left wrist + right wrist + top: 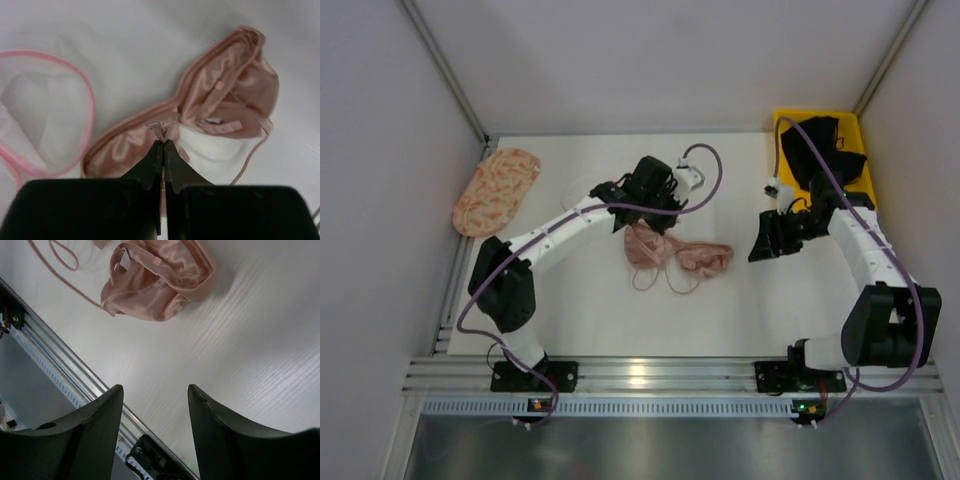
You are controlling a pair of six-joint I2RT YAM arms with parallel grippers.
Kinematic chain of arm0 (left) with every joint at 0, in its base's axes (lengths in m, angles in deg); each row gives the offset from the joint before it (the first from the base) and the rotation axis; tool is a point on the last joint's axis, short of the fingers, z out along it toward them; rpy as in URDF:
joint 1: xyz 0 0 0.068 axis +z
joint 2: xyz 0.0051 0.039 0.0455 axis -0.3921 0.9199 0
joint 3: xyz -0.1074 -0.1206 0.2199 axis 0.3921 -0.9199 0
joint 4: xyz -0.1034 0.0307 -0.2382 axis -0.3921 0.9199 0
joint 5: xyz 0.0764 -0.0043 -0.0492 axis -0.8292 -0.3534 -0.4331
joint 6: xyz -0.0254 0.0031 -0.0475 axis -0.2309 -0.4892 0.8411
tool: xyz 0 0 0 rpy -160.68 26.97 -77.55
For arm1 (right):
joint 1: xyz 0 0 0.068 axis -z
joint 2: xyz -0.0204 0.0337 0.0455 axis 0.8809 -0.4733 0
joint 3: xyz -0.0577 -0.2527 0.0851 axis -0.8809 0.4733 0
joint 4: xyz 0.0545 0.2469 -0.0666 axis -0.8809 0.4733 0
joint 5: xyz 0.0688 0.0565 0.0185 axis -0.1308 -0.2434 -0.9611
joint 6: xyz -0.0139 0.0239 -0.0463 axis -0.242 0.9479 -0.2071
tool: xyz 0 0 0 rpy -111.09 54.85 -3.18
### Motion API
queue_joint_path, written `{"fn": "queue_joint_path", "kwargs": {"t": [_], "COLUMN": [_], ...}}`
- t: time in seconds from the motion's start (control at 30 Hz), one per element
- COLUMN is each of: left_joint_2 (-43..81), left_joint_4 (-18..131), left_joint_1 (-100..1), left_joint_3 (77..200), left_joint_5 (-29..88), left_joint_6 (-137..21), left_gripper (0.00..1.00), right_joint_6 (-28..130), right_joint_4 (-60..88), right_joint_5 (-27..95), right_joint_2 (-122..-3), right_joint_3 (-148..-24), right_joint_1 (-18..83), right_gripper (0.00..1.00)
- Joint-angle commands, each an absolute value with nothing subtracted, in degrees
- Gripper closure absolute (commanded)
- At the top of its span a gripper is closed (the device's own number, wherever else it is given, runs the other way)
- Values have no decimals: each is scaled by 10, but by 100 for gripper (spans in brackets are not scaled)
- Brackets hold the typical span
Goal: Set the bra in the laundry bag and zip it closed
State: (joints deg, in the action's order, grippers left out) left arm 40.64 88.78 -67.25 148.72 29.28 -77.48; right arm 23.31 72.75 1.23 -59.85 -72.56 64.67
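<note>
The pale pink bra (678, 256) lies in a bunch mid-table, its thin straps looped toward the near edge. My left gripper (638, 222) is over its left cup. In the left wrist view the gripper (164, 143) is shut on the bra (235, 95) just left of the narrow middle between the cups. The laundry bag (45, 117), white mesh with a pink rim, lies just left of the bra. My right gripper (761, 250) is open and empty, to the right of the bra. In its wrist view (155, 390) one bra cup (160, 285) lies ahead of the fingers.
A yellow bin (790, 118) at the back right holds a black garment (825, 150), close behind the right arm. A peach patterned oval fabric piece (497, 190) lies at the back left. The table's near edge has a metal rail (55, 360).
</note>
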Motion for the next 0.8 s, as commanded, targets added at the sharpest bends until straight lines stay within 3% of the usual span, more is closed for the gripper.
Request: {"fn": "queue_joint_path", "kwargs": {"t": [0.0, 0.43, 0.57, 0.6, 0.7, 0.77], "left_joint_2": [474, 628, 648, 643, 593, 533], "left_joint_4": [882, 841, 842, 842, 843, 842], "left_joint_1": [-646, -635, -628, -625, -609, -574], "left_joint_3": [1558, 1649, 1670, 1668, 1631, 1602], "left_joint_5": [321, 358, 350, 348, 361, 417], "left_joint_6": [-786, -757, -735, -734, -729, -701], "left_gripper": [100, 100, 75, 60, 41, 21], "right_joint_6": [275, 353, 354, 354, 354, 359], "right_joint_4": [697, 643, 638, 638, 634, 620], "right_joint_5": [-28, -10, -20, -27, -38, -42], "right_joint_2": [-609, -643, -675, -689, -714, -724], "right_joint_3": [-723, -683, -685, -687, -696, -698], "right_joint_1": [655, 656, 655, 656, 656, 656], "right_gripper": [44, 32, 29, 28, 28, 28]}}
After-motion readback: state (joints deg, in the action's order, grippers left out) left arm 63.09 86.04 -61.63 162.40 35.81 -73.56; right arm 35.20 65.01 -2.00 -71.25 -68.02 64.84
